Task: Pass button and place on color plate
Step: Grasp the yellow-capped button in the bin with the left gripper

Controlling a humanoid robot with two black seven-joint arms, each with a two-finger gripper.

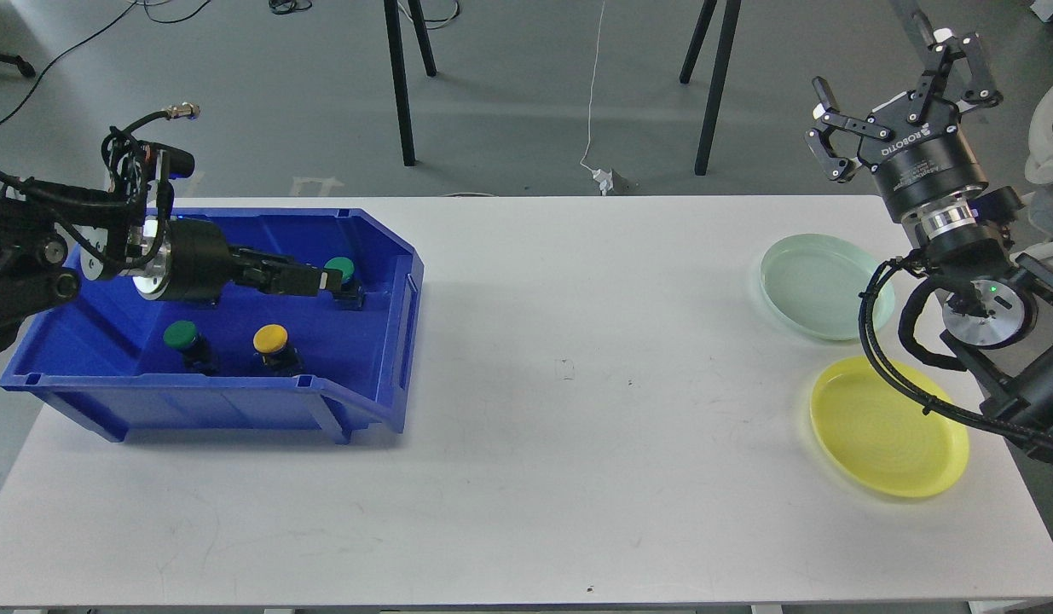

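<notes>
A blue bin [202,409] on the table's left holds buttons on dark bases: a green one [339,269] at the back right, a green one [181,335] and a yellow one [270,338] at the front. My left gripper [320,280] reaches into the bin from the left, slanting down, with its tip right next to the back green button. It is seen side-on, so its fingers cannot be told apart. The yellow plate [888,426] lies empty at the table's right. My right gripper [899,81] is open and empty, held high above the table's far right corner.
A pale green plate [820,286] lies just behind the yellow plate, partly under my right arm's cables [876,341]. The white table [577,384] stretches between bin and plates. Stand legs are on the floor beyond the far edge.
</notes>
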